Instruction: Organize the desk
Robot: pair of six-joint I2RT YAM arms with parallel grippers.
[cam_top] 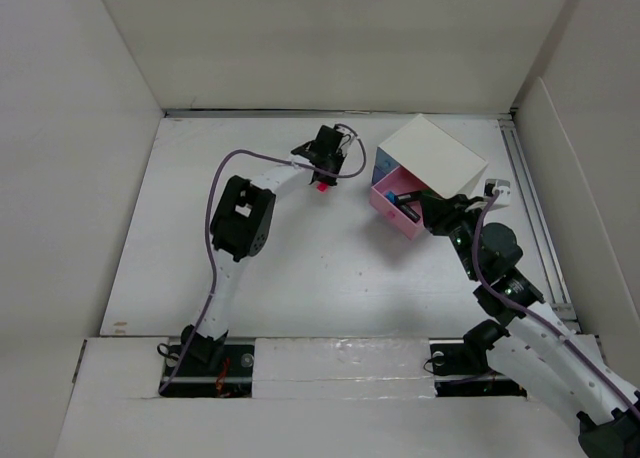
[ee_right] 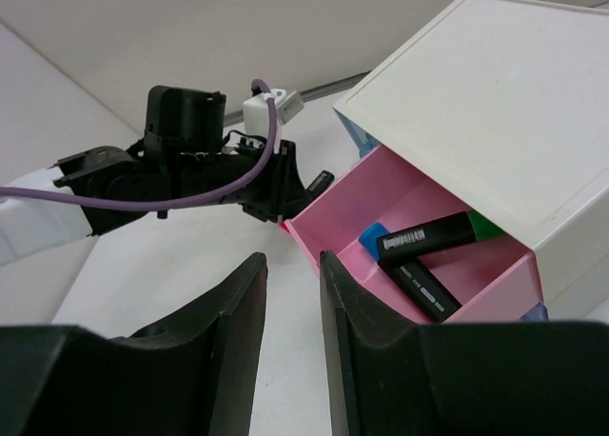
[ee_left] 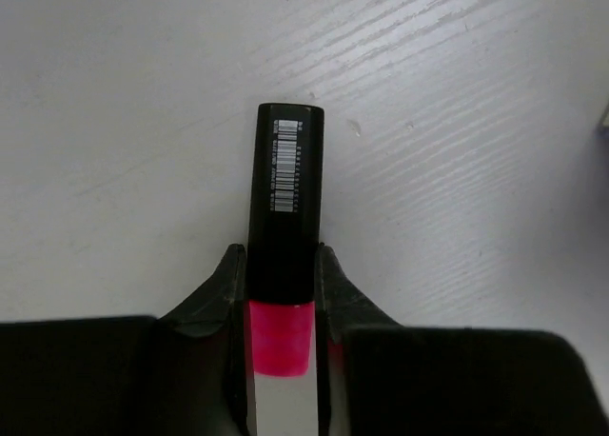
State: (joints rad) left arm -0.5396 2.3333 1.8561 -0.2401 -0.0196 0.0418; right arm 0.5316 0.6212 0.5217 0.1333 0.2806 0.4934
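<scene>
**Robotics laboratory test cell.** Plain white panels (cam_top: 330,38) wall in the desk (cam_top: 300,278) on three sides, forming a bare enclosure. Two robot arms, the left arm (cam_top: 245,223) and the right arm (cam_top: 497,248), are bolted at its near edge, with a purple cable (cam_top: 209,240) routed along the left one. What appears to be a metal rail (cam_top: 535,218) runs down the right-hand side. The sole contents are staged stationery: a white drawer box (cam_top: 440,158) with markers in its open pink drawer, and a pink highlighter (ee_left: 285,217).

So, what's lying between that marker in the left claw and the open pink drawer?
Nothing: only bare desk between the marker in the left gripper and the drawer. The top view shows it.
</scene>
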